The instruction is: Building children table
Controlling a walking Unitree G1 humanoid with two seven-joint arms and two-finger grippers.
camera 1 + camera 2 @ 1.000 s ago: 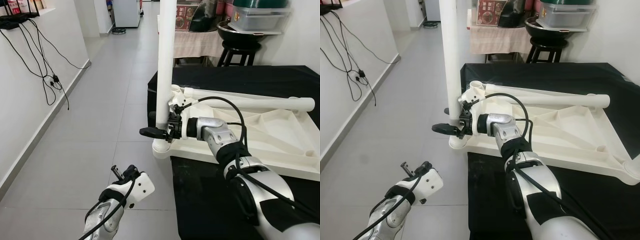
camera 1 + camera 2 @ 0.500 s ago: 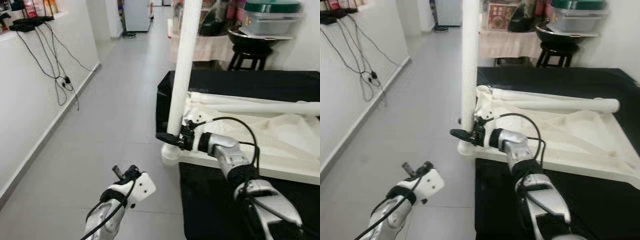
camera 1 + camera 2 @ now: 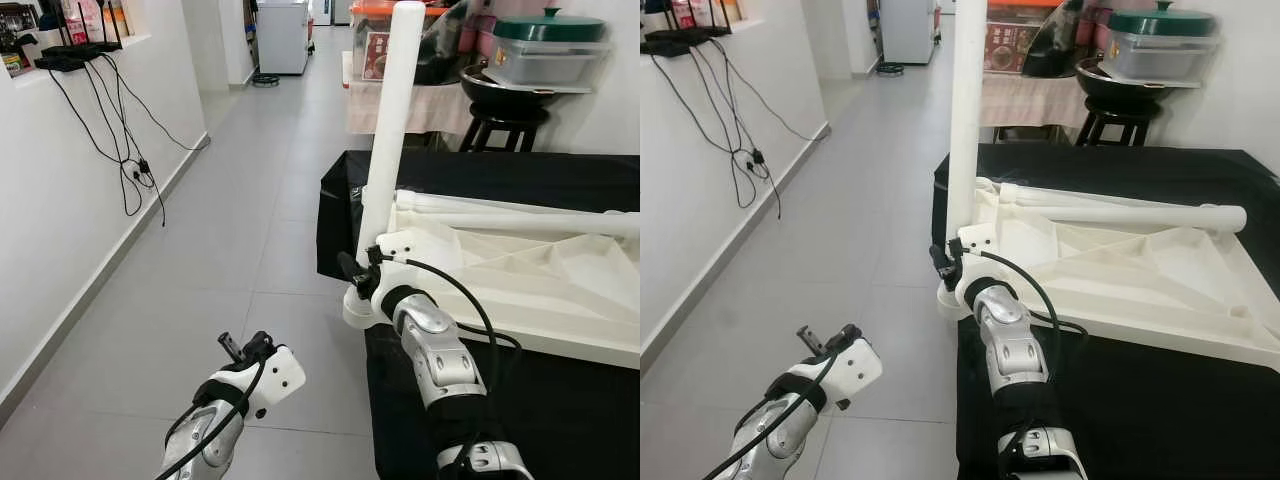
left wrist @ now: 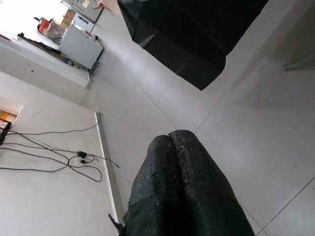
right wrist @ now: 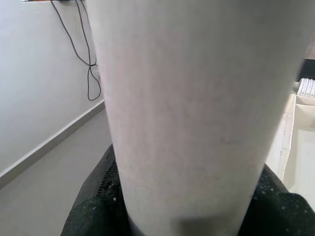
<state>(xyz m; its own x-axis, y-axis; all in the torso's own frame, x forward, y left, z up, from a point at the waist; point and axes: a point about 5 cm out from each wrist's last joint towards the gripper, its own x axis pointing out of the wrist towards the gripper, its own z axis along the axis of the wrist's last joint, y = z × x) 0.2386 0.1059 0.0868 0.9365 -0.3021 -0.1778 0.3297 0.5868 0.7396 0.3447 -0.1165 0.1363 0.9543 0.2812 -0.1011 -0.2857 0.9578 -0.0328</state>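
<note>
- A white plastic tabletop [image 3: 520, 270] lies upside down on a black cloth [image 3: 560, 400] spread over a raised table.
- One white table leg [image 3: 388, 140] stands upright in the socket at the tabletop's near left corner, rising well above it.
- A second white leg [image 3: 520, 220] lies flat across the far side of the tabletop, running off to the right.
- The right gripper [image 3: 352, 272] reaches forward from the silver right arm [image 3: 432, 345] and meets the upright leg low down, just above the corner socket.
- In the right wrist view the leg [image 5: 192, 113] stands between the two black fingers [image 5: 93, 206], one on each side of it and pressed against it, so the claw is grasping the leg.
- The left gripper [image 3: 245, 347] hangs idle low over the bare floor, well apart from the table parts.
- In the left wrist view its two black fingers [image 4: 189, 191] lie pressed together with nothing between them, so that claw is clenched and empty.
- A white wall [image 3: 60, 220] runs along the left, with black cables [image 3: 120, 150] hanging down it.
- Behind the cloth stands a dark stool [image 3: 500, 115] carrying a black pan and a lidded container [image 3: 545, 50].
</note>
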